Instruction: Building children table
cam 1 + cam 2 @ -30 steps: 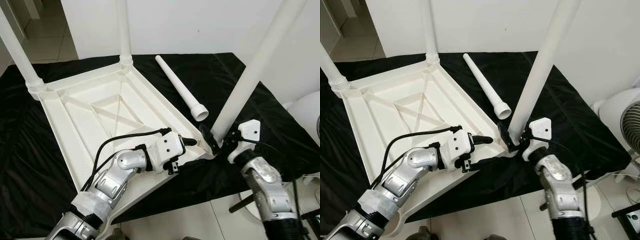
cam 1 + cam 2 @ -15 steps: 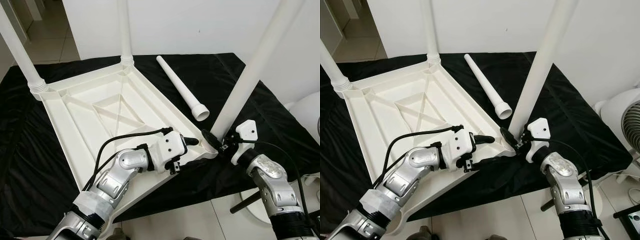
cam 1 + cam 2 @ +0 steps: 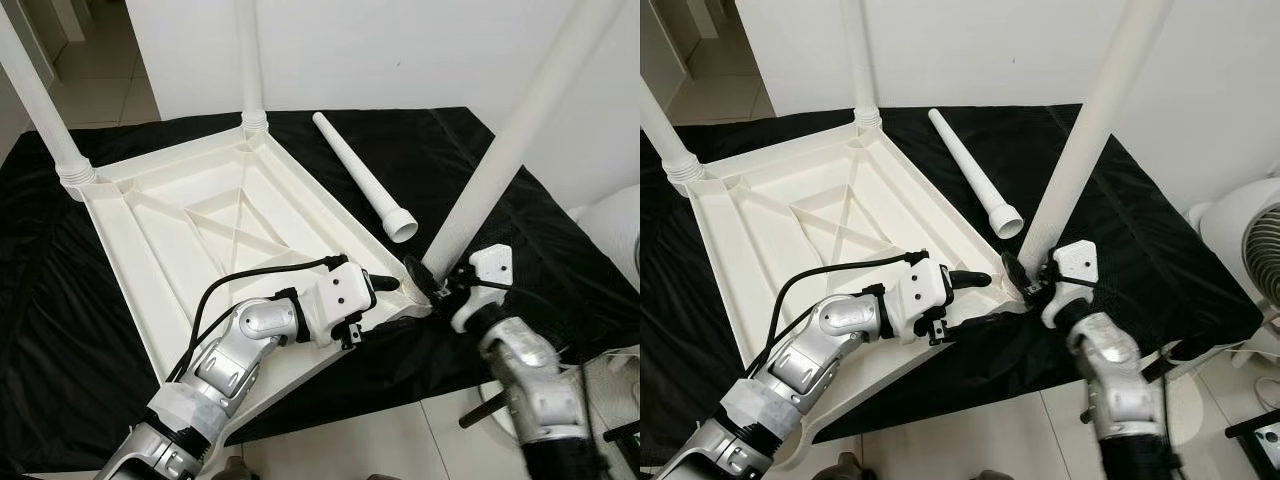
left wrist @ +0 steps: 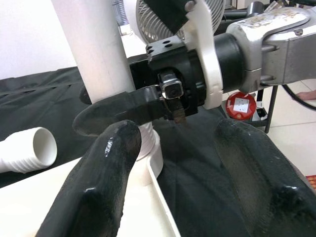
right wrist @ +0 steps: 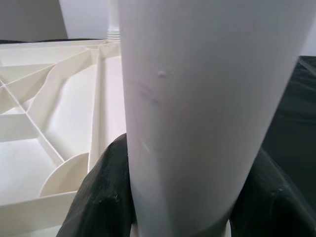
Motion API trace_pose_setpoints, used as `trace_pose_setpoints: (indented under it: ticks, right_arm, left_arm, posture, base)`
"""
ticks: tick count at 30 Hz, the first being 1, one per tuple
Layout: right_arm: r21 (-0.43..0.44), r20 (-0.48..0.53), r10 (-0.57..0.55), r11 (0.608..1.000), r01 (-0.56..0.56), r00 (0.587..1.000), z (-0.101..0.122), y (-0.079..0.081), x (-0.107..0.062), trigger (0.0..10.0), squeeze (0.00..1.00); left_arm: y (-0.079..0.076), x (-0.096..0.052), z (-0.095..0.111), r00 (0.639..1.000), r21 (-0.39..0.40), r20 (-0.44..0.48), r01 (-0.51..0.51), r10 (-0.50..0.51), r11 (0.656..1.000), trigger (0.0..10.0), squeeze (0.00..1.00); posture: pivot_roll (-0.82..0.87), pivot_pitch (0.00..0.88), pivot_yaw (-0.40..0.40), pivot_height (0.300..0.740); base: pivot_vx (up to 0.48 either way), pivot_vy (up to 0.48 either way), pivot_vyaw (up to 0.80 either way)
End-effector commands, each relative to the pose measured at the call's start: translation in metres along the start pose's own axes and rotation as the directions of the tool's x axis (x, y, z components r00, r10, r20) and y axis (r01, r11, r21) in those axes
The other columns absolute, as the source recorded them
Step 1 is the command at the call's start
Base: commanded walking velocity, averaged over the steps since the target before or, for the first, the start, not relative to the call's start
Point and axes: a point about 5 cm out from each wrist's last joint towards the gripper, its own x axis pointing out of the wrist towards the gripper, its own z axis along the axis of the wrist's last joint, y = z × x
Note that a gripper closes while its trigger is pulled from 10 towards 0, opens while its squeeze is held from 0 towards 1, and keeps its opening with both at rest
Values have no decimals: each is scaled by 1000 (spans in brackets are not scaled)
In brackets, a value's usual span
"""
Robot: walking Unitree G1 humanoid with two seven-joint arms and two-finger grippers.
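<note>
Eye views: upturned white tabletop (image 3: 190, 230) overhangs the black cloth's (image 3: 560, 250) near edge; right gripper (image 3: 432, 283) clamps the tilted leg (image 3: 500, 170) at the near-right corner socket, spare leg (image 3: 362, 177) loose just beyond. Left wrist: left gripper (image 4: 173, 163) open, fingers (image 4: 106, 163) straddling the tabletop rim, just short of the leg base. Right wrist: smooth white tube between both black fingers (image 5: 106, 192).

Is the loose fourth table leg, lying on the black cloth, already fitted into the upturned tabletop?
No. The loose leg lies flat on the black cloth beside the upturned tabletop, apart from it, not standing in a corner socket.
</note>
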Motion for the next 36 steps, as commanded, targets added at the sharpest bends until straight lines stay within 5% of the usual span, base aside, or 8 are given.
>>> trace_pose_setpoints:
  ticks: [1, 6, 11, 13, 18, 26, 27, 36]
  right_arm:
    - [17, -87, -108, 994, 110, 990, -17, 4, -3, 10000, 0]
    - [69, -111, -352, 930, 360, 930, -17, 15, -3, 10000, 0]
    - [72, -129, -429, 895, 440, 894, -17, 21, -3, 10000, 0]
    - [78, -168, -514, 844, 531, 841, -19, 27, -4, 10000, 0]
    - [108, -200, -582, 787, 608, 788, -20, 37, -2, 10000, 0]
    - [142, -207, -612, 753, 643, 763, -14, 39, -2, 10000, 0]
    - [147, -202, -612, 753, 642, 765, -13, 39, -2, 10000, 1000]
    - [131, -147, -583, 789, 600, 799, -4, 40, -3, 10000, 933]
  left_arm:
    - [-4, 0, 0, 999, 6, -16, 31, -30, 1000, 10000, 0]
    - [-4, -1, -2, 999, 5, -21, 25, -25, 1000, 10000, 0]
    - [-3, -2, -2, 1000, 8, -22, 22, -22, 1000, 10000, 0]
    - [-2, -1, -2, 1000, 10, -22, 18, -18, 1000, 10000, 0]
    - [-1, 0, -2, 1000, 11, -21, 14, -14, 1000, 10000, 0]
    - [2, 1, -1, 999, 16, -19, 26, -26, 1000, 10000, 0]
    - [3, 1, -1, 999, 19, -21, 27, -27, 999, 10000, 0]
    - [5, 1, 0, 999, 25, -19, 29, -28, 999, 10000, 0]
  posture:
    - [-11, 0, -14, 740]
    - [-5, 0, -26, 740]
    - [-9, 0, -28, 740]
    - [-11, 0, -28, 740]
    - [-14, 0, -23, 740]
    - [-29, 0, -4, 740]
    - [-29, 0, -4, 740]
    - [-37, 0, 6, 740]
  base:
    - [0, 0, 0]
    - [0, 0, 0]
    - [0, 0, 0]
    - [0, 0, 0]
    - [0, 0, 0]
    - [0, 0, 0]
    - [0, 0, 0]
    - [0, 0, 0]
